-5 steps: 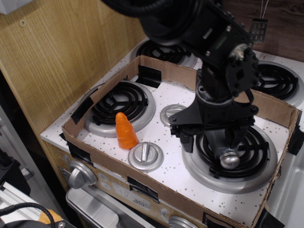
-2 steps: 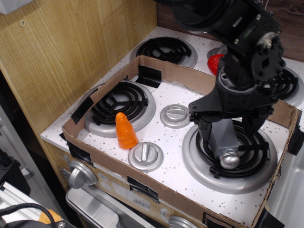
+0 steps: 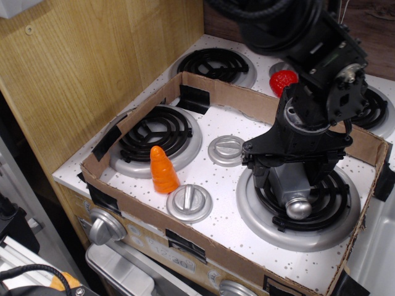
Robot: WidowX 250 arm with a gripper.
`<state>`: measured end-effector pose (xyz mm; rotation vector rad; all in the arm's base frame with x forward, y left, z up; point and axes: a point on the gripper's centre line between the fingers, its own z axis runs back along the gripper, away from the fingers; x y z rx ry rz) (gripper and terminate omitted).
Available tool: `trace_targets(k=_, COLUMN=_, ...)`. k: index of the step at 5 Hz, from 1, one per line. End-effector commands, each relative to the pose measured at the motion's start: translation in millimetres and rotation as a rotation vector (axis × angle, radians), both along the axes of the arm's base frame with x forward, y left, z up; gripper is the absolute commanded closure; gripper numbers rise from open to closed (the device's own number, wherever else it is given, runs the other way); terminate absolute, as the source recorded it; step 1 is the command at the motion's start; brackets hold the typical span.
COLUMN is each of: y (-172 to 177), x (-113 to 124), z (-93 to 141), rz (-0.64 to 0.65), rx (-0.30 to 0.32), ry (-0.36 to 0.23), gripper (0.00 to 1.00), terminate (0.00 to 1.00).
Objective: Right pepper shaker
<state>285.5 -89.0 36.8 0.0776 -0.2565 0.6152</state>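
Note:
The pepper shaker (image 3: 291, 186) lies on its side on the front right burner (image 3: 259, 213). Its gray tapered body points to the back and its silver ball top (image 3: 299, 208) faces the front. My gripper (image 3: 289, 174) hangs right over it. Its jaws are open and straddle the gray body, with one finger (image 3: 260, 177) on the left and the other (image 3: 320, 171) on the right. The fingers are close to the body's sides; contact is not clear. The black wrist hides the shaker's rear end.
An orange carrot (image 3: 163, 169) stands upright beside the front left burner (image 3: 155, 137). Two flat silver knobs (image 3: 189, 202) (image 3: 227, 150) sit between the burners. A low cardboard wall (image 3: 213, 91) rings the stove top. A red object (image 3: 284, 80) lies behind it.
My gripper moved slightly right, staying low over the shaker's body. The shaker has not moved. The red object at the back came into view.

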Motion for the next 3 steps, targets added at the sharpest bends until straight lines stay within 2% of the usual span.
trace_targets(k=1, y=-2.3, x=8.3, z=-1.2, rz=0.008, rx=-0.001, ry=-0.041, gripper=0.00, terminate=0.00)
trace_targets(k=2, y=-3.0, x=6.9, z=-0.9, rz=0.055, rx=-0.055, ry=-0.039, gripper=1.00, terminate=0.00)
trace_targets(k=3, y=-1.2, x=7.7, z=-0.3, rz=0.058, rx=-0.112, ry=-0.035, gripper=1.00, terminate=0.00)
